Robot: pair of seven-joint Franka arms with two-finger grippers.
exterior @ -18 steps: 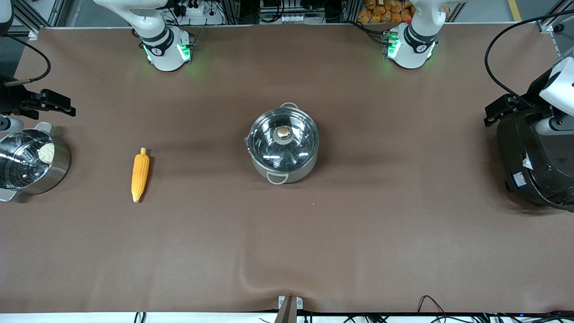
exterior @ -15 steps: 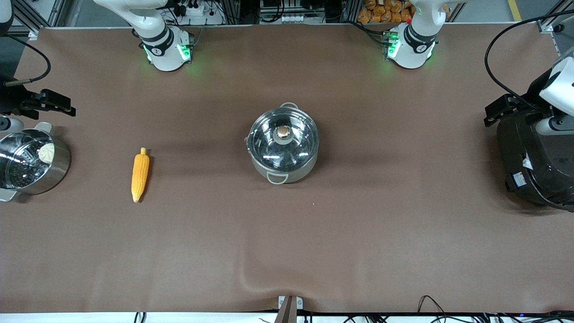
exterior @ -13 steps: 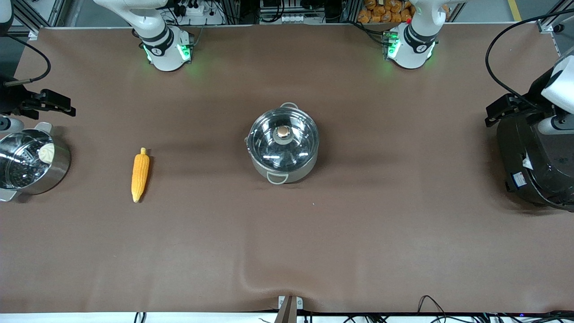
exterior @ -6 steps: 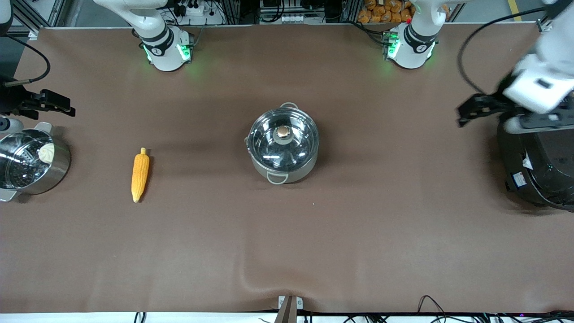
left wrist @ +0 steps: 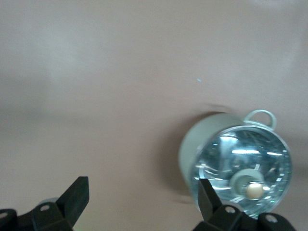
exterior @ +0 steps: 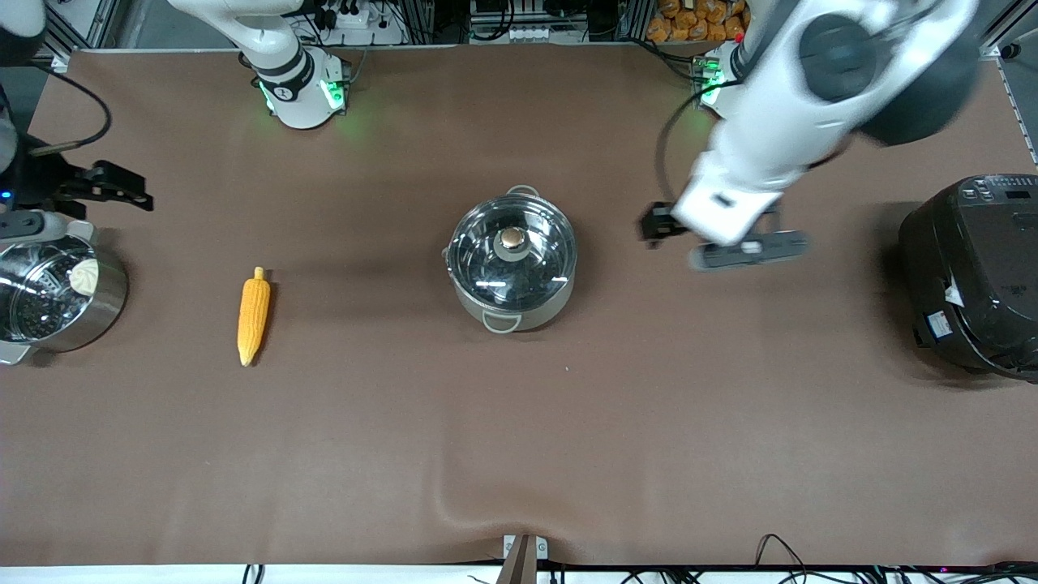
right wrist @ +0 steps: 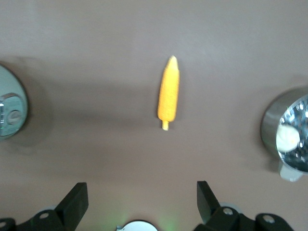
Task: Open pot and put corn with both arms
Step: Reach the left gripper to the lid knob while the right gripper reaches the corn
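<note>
front view shows the pot (exterior: 512,264) near the middle of the bench (exterior: 519,454), its clear glass lid (exterior: 512,243) seated on it with the beige knob (exterior: 511,238) at the centre. one loop handle faces the front camera and the other points toward the robot bases. the corn (exterior: 253,315) lies flat on the bench, well apart from the pot toward the right arm's end, with its pointed tip toward the front camera and its stub end toward the bases.

the left gripper (exterior: 658,224) hangs over bare bench between the pot and the black rice cooker (exterior: 973,276), high up and well clear of the pot. in the left wrist view its fingers (left wrist: 77,195) are spread wide with nothing between them, and the pot (left wrist: 238,163) with its lid and knob (left wrist: 254,191) shows just past one fingertip.

the right gripper (exterior: 122,188) is up in the air at the right arm's end of the bench, over bare bench to the side of the steel steamer pot (exterior: 57,296). its fingers (right wrist: 77,199) are also spread apart and empty in the right wrist view. that view takes in the corn (right wrist: 169,92) lying alone on the bench, the steamer pot (right wrist: 288,139) with a pale round item (right wrist: 288,137) inside it, and a sliver of the lidded pot (right wrist: 12,110) at the edge.
</note>
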